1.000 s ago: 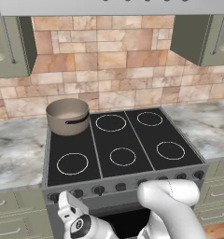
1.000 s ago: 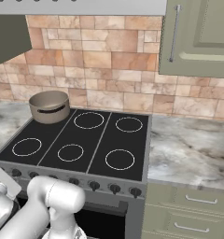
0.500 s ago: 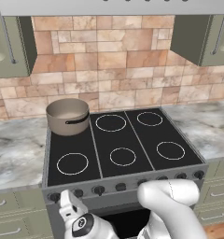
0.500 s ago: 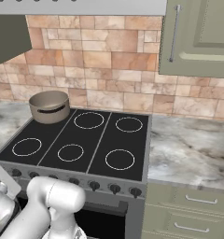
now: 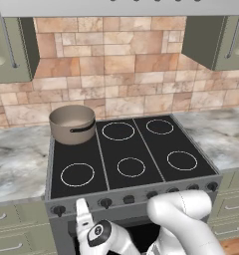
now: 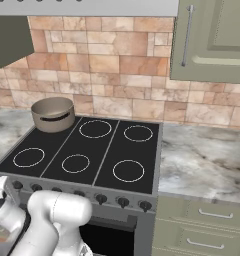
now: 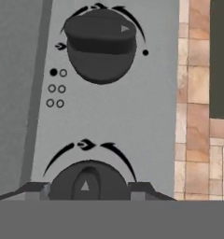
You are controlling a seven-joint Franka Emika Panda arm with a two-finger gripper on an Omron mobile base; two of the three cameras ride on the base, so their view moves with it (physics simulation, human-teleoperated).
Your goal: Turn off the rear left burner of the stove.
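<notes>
The stove [image 5: 141, 149] [image 6: 107, 150] has a black glass top with white ring burners. Its rear left burner is hidden under a grey-brown pot [image 5: 71, 124] [image 6: 53, 114]. My gripper [image 5: 83, 213] [image 6: 3, 192] is low at the left end of the stove's knob row. In the hand view my gripper [image 7: 88, 190] is open around a dark round knob [image 7: 88, 179], one fingertip [image 7: 39, 190] on each side of it. A second knob [image 7: 101, 42] sits further along the grey panel, untouched.
Marble counters [image 5: 17, 164] [image 6: 202, 160] flank the stove. Pale green cabinets [image 6: 212, 40] hang above and drawers [image 6: 202, 225] sit below the counter. Several more knobs [image 5: 129, 199] [image 6: 123, 201] line the front panel to the right of my hand.
</notes>
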